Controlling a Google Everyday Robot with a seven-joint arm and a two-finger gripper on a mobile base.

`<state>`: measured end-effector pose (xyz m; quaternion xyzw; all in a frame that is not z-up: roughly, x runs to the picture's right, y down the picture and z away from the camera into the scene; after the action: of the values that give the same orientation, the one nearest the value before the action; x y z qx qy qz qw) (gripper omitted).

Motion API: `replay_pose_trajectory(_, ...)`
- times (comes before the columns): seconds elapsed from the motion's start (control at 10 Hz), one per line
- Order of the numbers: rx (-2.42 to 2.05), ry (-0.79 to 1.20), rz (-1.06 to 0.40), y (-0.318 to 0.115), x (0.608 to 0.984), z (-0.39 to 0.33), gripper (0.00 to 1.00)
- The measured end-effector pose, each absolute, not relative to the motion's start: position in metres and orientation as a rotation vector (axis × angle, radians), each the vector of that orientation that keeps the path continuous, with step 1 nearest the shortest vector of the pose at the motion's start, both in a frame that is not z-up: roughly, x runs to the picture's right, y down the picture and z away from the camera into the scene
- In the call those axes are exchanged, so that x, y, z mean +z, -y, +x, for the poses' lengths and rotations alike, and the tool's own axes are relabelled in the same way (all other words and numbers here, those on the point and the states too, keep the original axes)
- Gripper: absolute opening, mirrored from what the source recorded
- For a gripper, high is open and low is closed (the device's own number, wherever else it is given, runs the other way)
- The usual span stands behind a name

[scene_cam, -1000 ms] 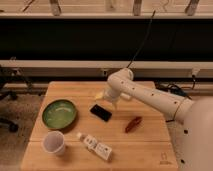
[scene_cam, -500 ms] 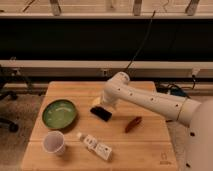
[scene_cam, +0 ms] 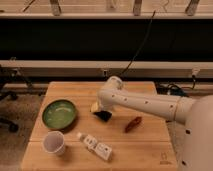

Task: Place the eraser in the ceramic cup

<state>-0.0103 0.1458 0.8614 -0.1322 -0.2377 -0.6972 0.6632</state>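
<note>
The eraser [scene_cam: 104, 116] is a small flat black block on the wooden table [scene_cam: 150, 145], near its middle. My gripper [scene_cam: 99, 109] is at the end of the white arm [scene_cam: 145, 103], which reaches in from the right. The gripper is right at the eraser's upper left edge and partly covers it. The ceramic cup [scene_cam: 53, 142] is whitish and stands upright near the table's front left corner, well apart from the gripper.
A wide green bowl [scene_cam: 59, 113] sits at the left, just behind the cup. A white bottle-like object [scene_cam: 95, 145] lies in front of the eraser. A reddish-brown elongated object [scene_cam: 133, 123] lies to the eraser's right.
The arm has swung a little left, bringing the gripper closer to the eraser. The eraser, cup and bowl are in the same places.
</note>
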Motion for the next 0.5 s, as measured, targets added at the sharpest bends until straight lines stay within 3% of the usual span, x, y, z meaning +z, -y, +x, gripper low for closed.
replay_pose_trajectory(0.5,-1.623,0.53,-0.372,-0.154,0.906,-0.023,0.8)
